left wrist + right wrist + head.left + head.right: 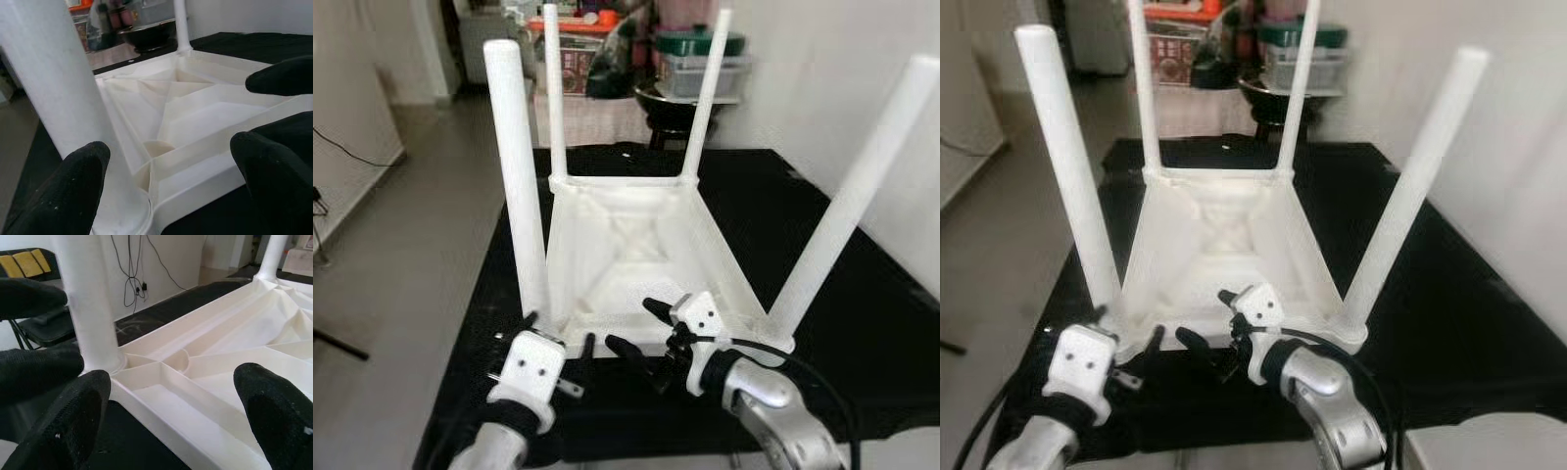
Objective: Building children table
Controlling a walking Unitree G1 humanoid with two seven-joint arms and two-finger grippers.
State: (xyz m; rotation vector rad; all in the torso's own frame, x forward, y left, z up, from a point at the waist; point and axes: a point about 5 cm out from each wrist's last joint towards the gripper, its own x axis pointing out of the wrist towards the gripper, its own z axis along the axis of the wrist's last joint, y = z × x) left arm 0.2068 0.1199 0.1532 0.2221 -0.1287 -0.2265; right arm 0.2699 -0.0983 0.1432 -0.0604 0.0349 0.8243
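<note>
A white plastic children's table (626,245) lies upside down on a black tabletop (862,323), with all its round legs pointing up. My left gripper (558,333) is open at the near left corner, its fingers either side of the base of the near left leg (517,176) and the rim (205,171). Just to the right, my right gripper (641,330) is open over the near rim, fingertips (279,416) spread with nothing between them. The near right leg (857,196) leans outward to the right.
Behind the black tabletop stand a black bowl (666,103), stacked storage boxes (700,64) and a red-topped box (573,49). Grey floor (421,215) runs along the left. A white wall (862,69) closes the right side; cables (134,264) and a black chair (29,264) are off to the left.
</note>
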